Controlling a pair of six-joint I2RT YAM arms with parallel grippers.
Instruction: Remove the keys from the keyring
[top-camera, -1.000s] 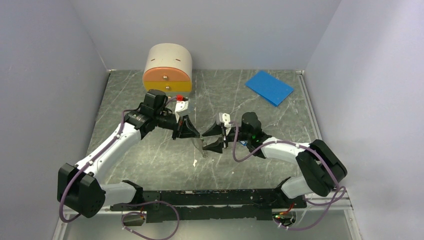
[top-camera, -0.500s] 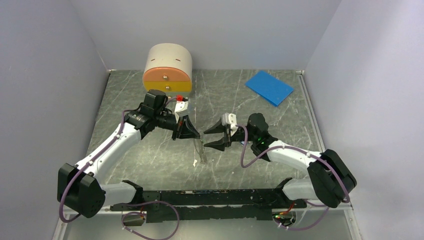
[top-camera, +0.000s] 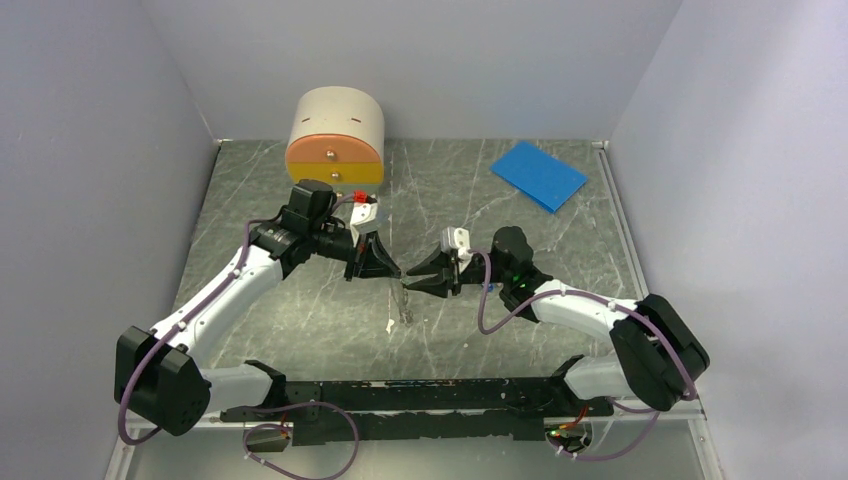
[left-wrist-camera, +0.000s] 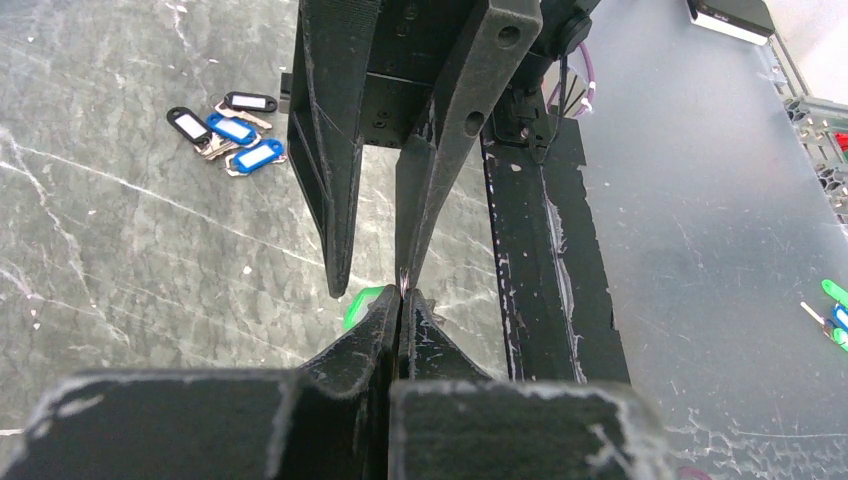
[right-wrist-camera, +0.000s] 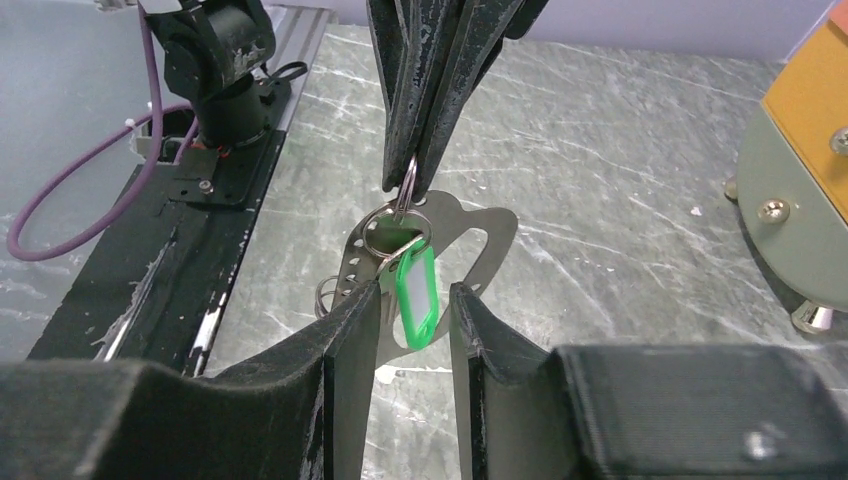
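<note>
Left gripper (right-wrist-camera: 405, 185) clamps the keyring (right-wrist-camera: 372, 238); just below it the keys (right-wrist-camera: 415, 285) hang between the right gripper (right-wrist-camera: 414, 300)'s parted fingers (right-wrist-camera: 350, 340).

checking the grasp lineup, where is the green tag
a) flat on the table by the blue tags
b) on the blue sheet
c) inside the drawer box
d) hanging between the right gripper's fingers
d: in the right wrist view the green tag hangs from the keyring, which the left gripper pinches from above, and the right gripper has a finger on either side of it.
</note>
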